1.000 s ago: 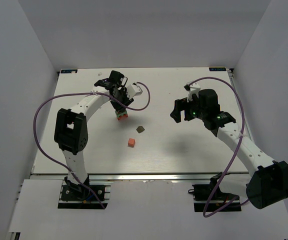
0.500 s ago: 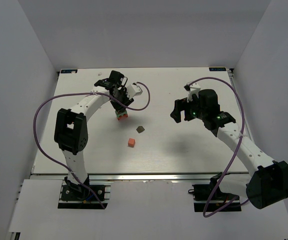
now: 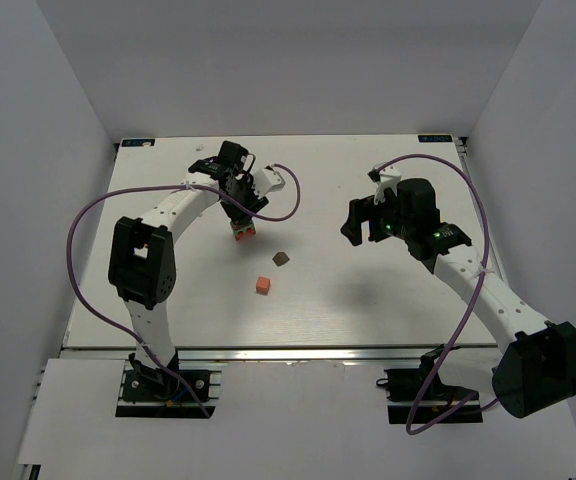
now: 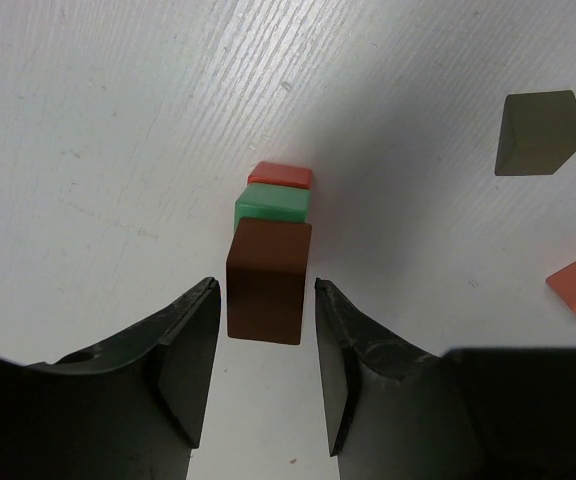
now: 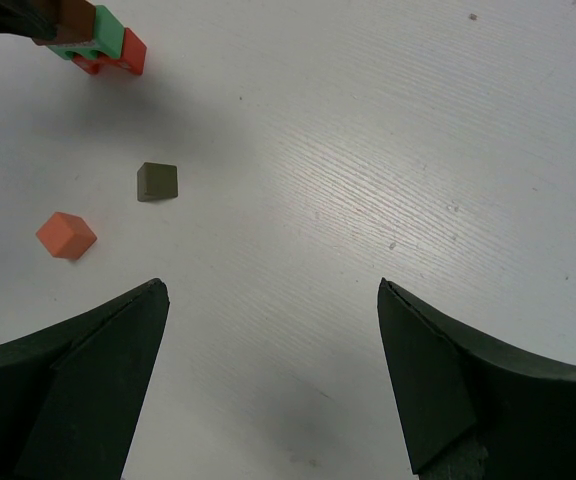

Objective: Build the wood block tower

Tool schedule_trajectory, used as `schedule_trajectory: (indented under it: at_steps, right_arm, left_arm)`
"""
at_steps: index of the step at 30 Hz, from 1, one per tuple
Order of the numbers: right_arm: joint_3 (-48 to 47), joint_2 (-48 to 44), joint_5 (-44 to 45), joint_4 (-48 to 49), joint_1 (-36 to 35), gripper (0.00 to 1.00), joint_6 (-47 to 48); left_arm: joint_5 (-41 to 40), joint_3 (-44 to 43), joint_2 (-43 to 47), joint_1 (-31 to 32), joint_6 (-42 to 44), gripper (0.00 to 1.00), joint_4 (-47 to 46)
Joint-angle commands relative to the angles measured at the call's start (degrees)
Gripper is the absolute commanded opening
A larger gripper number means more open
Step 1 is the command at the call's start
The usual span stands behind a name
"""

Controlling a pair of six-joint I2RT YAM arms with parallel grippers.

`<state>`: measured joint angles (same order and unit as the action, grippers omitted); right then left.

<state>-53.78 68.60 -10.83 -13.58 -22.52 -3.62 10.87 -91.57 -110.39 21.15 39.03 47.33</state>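
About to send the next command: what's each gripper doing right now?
Left gripper: open a little, straddling the brown block, thin gaps both sides.
Right gripper: wide open, empty.

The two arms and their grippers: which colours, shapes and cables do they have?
Both the left arm and the right arm have white tube-shaped links with bulky black joint housings. A thin purple cable loops along each. The left gripper and right gripper have matt black, wedge-shaped fingers.
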Motion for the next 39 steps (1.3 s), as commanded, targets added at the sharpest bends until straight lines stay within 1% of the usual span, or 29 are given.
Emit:
schedule_trajectory:
  at_steps: [1, 5, 6, 10, 15, 26, 39]
  right_arm:
    - [-0.19, -0.92, 0.02, 1.45, 0.20, 0.89, 0.89]
    - [-0.36, -0.75, -0.15, 1.37, 0.20, 0.89, 0.98]
    - [-0.36, -0.83, -0.16, 1.28, 0.11, 0.89, 0.98]
    - [-0.27, -0.83, 0.02, 1.28, 0.20, 0.89, 0.98]
    - [-0.36, -0.75, 0.02, 1.28, 0.20, 0.89, 1.07]
    - [-0.27, -0.75, 0.02, 1.28, 0.11, 0.89, 0.98]
    - [-0.27, -1.10, 0.63, 1.02, 0.11, 0.89, 1.24]
  left_arm:
    - [-0.06, -1.59, 1.32, -0.23, 0.53, 0.53, -0.92]
    - [-0.06, -2.12, 1.23, -0.23, 0.09, 0.54, -1.28]
    - [0.02, -2.30, 1.23, -0.23, 0.09, 0.56, -1.10]
    - [-0.06, -2.47, 1.14, -0.23, 0.26, 0.59, -1.28]
    - [-0.85, -1.68, 1.23, -0.23, 0.17, 0.59, -1.63]
    - [-2.26, 0.43, 1.58, -0.23, 0.88, 0.65, -2.24]
    - [-3.58, 1.22, 0.70, -0.23, 0.88, 0.65, -3.74]
